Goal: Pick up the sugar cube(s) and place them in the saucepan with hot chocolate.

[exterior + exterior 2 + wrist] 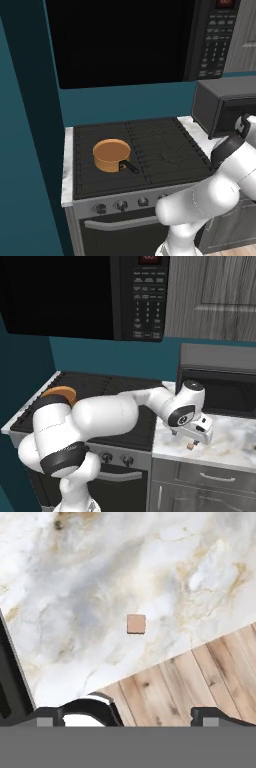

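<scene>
Looks like the reach-in step: the gripper (196,442) hangs wide open and empty over the sugar cube (136,624) mid-frame on the marble counter (75,587), probably needing a straight drop, while the saucepan (111,155) waits left on the stove (165,150).

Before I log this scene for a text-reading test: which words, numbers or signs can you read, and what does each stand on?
None can be read for certain.
Microwave keypad: rows of pale button marks, too small and blurred to read.
Microwave display: red glow, cut off at the frame edge, unreadable.
Stove knobs: no legible marks.
Saucepan, sugar cube, marble counter, toaster oven: no lettering seen.
</scene>
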Tool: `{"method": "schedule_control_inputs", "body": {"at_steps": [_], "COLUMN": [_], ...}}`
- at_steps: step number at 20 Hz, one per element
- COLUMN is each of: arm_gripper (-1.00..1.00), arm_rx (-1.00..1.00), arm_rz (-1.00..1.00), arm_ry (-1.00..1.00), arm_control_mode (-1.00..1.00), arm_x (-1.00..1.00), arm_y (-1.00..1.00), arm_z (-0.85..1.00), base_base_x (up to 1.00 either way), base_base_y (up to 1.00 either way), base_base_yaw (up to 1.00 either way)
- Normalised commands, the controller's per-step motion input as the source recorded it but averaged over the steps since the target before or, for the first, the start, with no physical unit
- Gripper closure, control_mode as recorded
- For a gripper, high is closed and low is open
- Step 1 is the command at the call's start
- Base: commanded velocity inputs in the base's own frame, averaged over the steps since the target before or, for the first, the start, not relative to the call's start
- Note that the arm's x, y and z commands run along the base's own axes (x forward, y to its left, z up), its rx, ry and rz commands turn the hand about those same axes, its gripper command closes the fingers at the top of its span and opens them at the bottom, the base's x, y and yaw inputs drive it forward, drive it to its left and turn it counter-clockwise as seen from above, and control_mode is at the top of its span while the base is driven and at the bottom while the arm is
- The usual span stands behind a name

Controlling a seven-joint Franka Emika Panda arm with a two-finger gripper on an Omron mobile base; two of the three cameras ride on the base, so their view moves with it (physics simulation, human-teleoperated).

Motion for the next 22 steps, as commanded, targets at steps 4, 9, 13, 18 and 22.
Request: {"method": "schedule_control_inputs", "body": {"at_steps": [4,9,13,18,22], "arm_gripper": [-1.0,-1.0,-1.0,-1.0,-1.0], "arm_rx": [0.0,0.0,0.0,0.0,0.0], "arm_rz": [0.14,0.1,0.07,0.04,0.02], "arm_ry": [-0.1,-0.03,0.0,0.0,0.04], "arm_control_mode": [-1.0,-1.0,-1.0,-1.0,-1.0], "arm_x": [0.1,0.18,0.0,0.05,0.0], "arm_y": [-0.14,-0.04,0.0,0.0,0.0], "arm_z": [-0.28,-0.11,-0.04,-0.21,-0.33], "base_base_x": [0.0,0.0,0.0,0.0,0.0], "base_base_y": [0.0,0.0,0.0,0.0,0.0], "base_base_yaw": [0.0,0.0,0.0,0.0,0.0]}}
